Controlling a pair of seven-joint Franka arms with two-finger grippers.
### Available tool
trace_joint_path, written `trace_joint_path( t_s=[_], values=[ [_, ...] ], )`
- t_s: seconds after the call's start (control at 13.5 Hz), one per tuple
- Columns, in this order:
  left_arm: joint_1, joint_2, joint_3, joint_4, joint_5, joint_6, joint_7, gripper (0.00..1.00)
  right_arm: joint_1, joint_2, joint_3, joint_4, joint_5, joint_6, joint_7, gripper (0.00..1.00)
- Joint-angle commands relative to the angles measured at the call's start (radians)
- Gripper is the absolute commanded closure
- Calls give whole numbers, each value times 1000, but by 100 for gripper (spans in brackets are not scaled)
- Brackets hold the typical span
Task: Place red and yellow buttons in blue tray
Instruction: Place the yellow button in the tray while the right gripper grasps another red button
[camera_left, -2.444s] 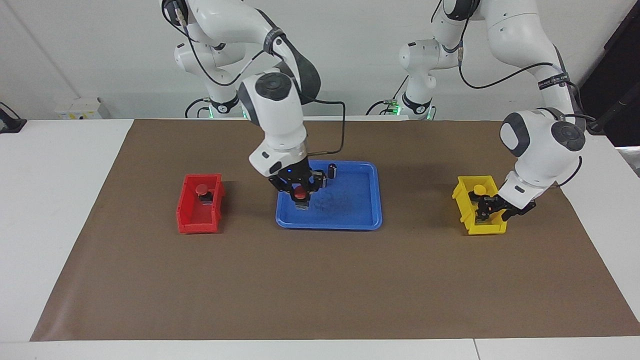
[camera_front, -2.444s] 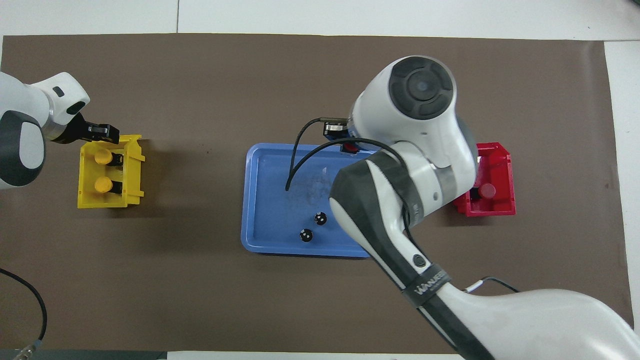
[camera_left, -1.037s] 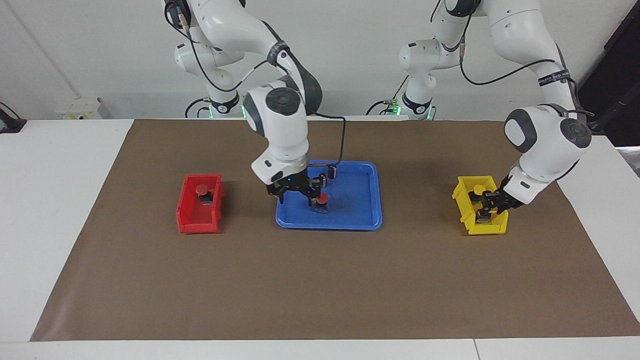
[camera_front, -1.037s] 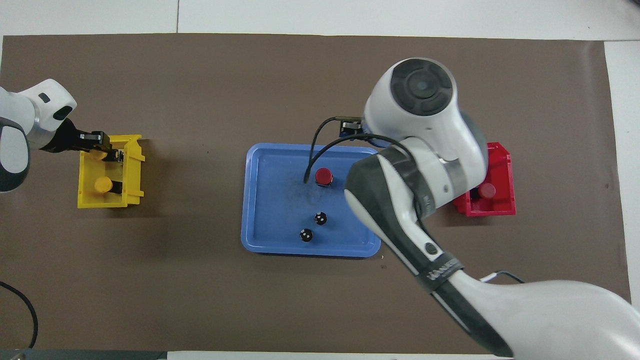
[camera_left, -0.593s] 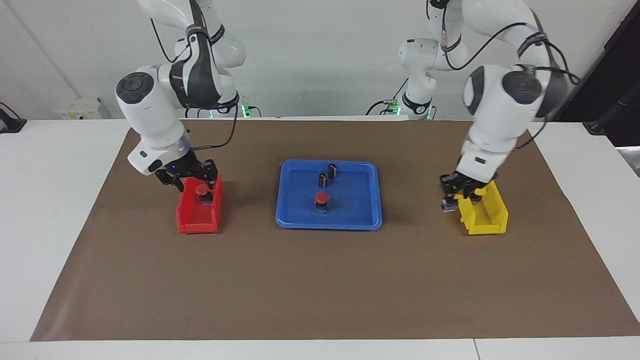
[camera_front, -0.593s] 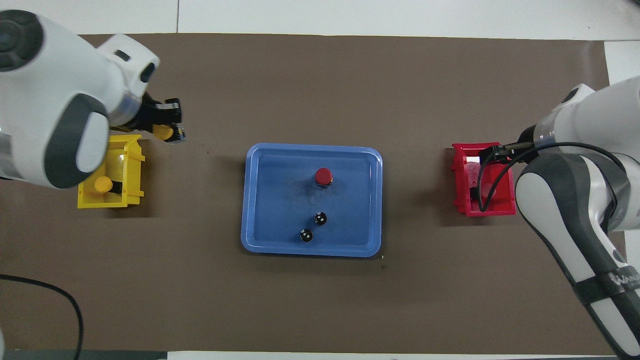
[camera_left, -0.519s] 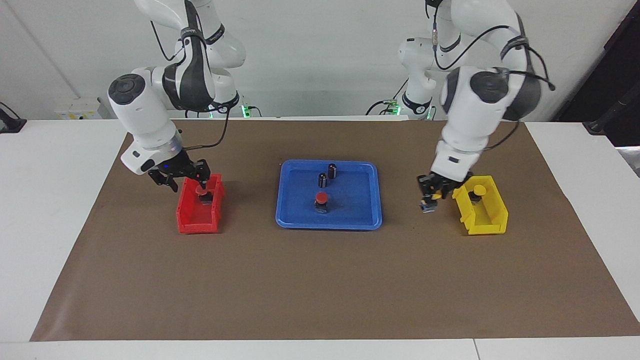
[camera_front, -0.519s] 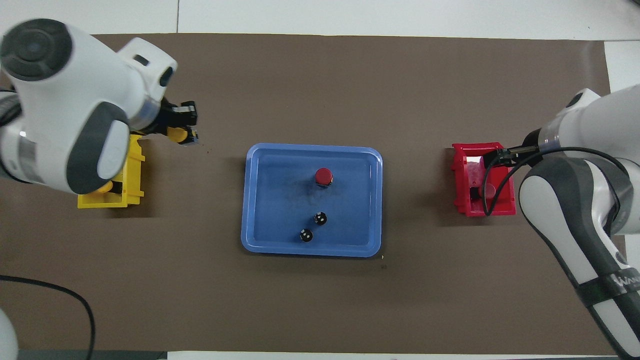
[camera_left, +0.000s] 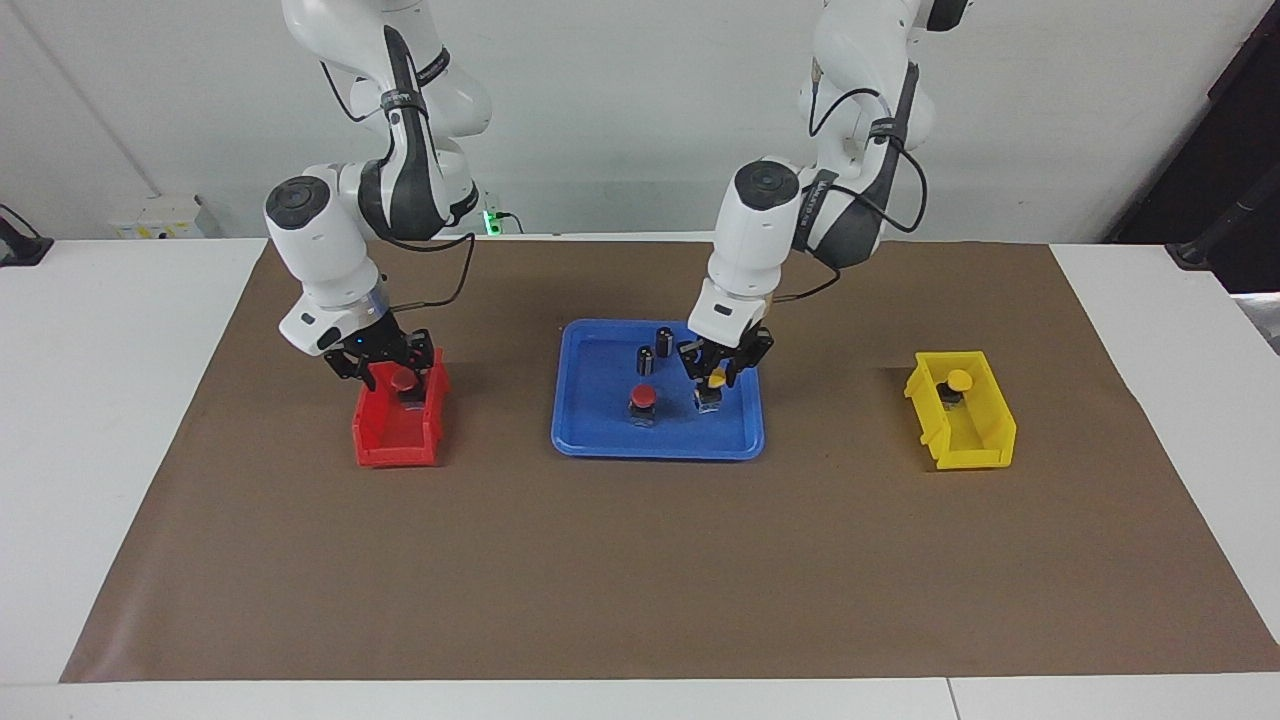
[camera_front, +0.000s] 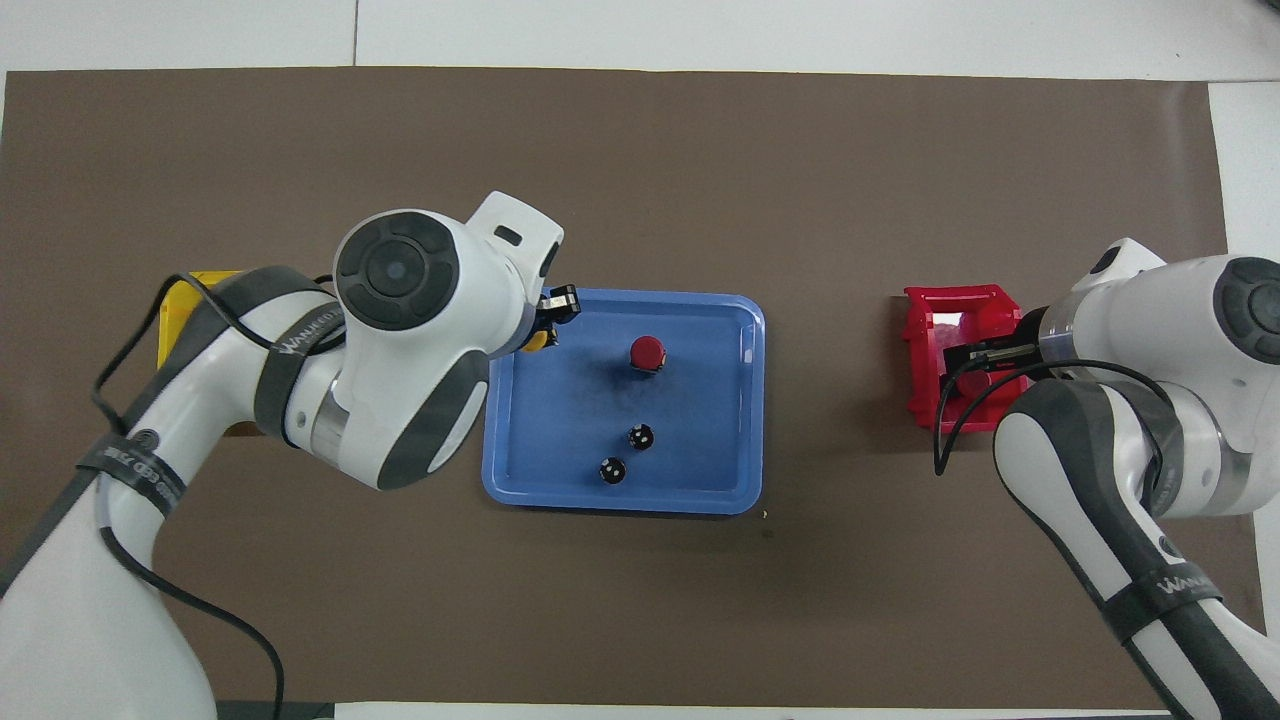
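Right gripper (camera_left: 392, 372), moved off the tray since a second ago, now comes down over the red bin (camera_left: 385, 440) at the right arm's end, jaws apart above the second red button (camera_left: 401, 379), no grip visible yet. First red button (camera_left: 643, 396) stands mid blue tray (camera_left: 590, 440), so one of four is delivered. Left gripper (camera_left: 712, 385) has carried the held yellow button (camera_left: 714, 380) from the yellow bin (camera_left: 975, 440) to low over the tray beside that red one, clamped on it; release looks next, and the last yellow button (camera_left: 958, 380) remains in its bin.
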Motion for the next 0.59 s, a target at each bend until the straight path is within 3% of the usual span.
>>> trace_joint_path(
  t_s=[0.0,0.07,0.3,0.37,0.52],
  values=[
    [-21,22,21,-19,-17,53,-12,98,-5,-29,1,-80,19,69,-12,28],
    [-24,28,22,-20,-17,55,-9,93,-3,-32,1,-88,19,74,-11,29],
    [-12,33,25,-8,-15,34,3,24,-3,-36,1,-108,19,87,-14,36],
    [-9,19,28,3,-12,5,8,5,-3,-36,1,-111,19,91,-15,46],
    [40,-21,33,97,-8,-211,99,0,-3,-36,1,-103,19,80,-27,68]
  ],
)
